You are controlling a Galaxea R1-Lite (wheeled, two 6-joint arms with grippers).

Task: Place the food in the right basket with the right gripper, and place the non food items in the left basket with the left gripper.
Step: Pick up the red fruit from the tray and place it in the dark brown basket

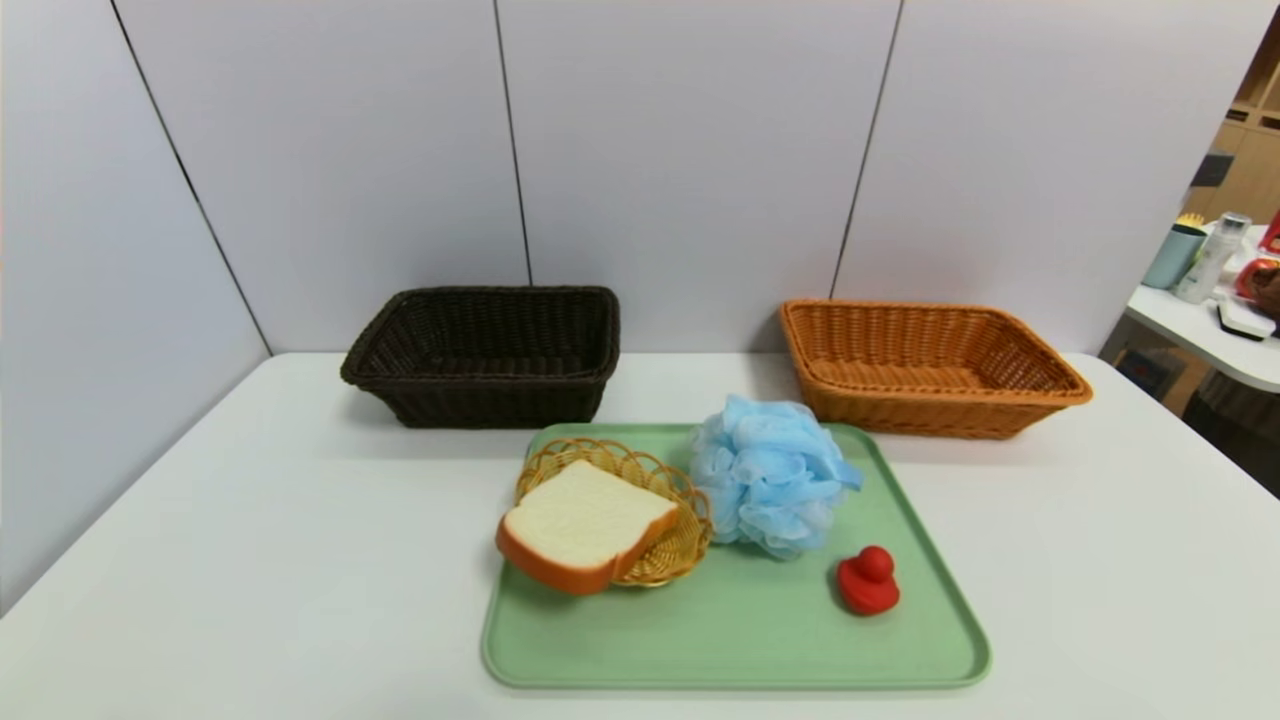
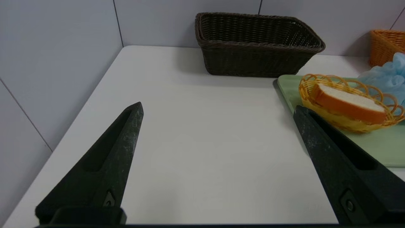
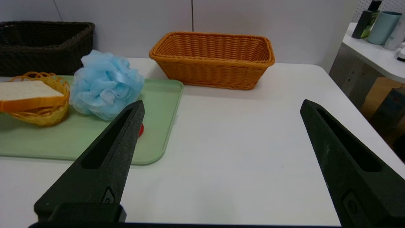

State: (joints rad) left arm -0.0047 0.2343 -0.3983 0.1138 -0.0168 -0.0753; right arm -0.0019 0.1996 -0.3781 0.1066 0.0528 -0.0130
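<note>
The left gripper (image 2: pixel 218 109) and right gripper (image 3: pixel 223 103) hang spread and empty over the table, and the bread (image 1: pixel 588 520), tilted against the small wicker basket (image 1: pixel 685 550) on the tray (image 1: pixel 740 650), could drag it along if lifted.

head view high, facing down-forward; wrist views lower, facing forward; both wrists share green tray (image 1: pixel 740 640).

Beyond the white table
A side stand (image 3: pixel 364 47) at the far right holds a blue-grey cup (image 3: pixel 384 28), a dark bottle (image 3: pixel 366 23) beside it and a clear bottle (image 1: pixel 1212 258).
</note>
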